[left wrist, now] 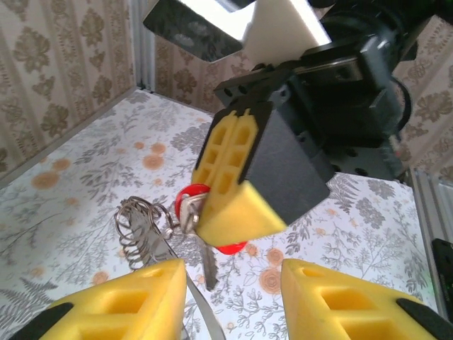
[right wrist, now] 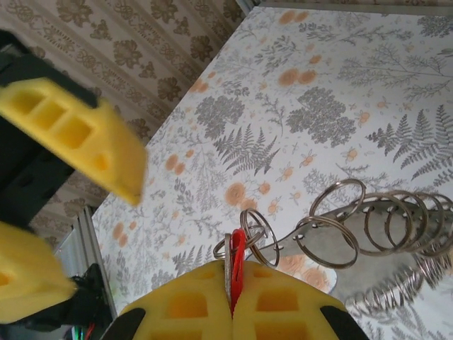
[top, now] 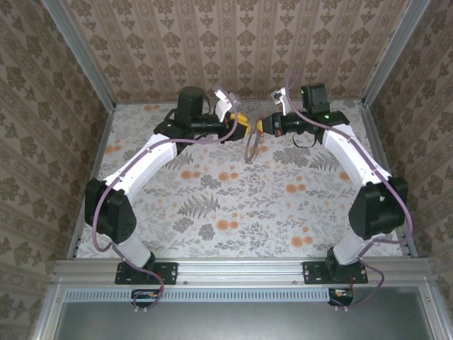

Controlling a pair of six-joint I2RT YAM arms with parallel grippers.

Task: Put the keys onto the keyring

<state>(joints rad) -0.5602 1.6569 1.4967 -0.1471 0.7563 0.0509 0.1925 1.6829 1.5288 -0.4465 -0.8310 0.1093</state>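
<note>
2 finger pairs: left fingers point(left wrist: 134, 297) apart, right fingers point(right wrist: 184, 304) tight on keys point(right wrist: 238, 258) beside keyring point(left wrist: 141, 230).

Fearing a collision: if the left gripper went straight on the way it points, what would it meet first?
Probably the keys clamped in the shut right gripper, just ahead of the open left gripper; depth is unclear.

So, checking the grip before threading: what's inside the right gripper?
The red key, pinched edge-on in the shut right gripper. Only its upper end sticks out, with the keyring and its small loops beside it. The rest of the key is covered by the gripper.
</note>
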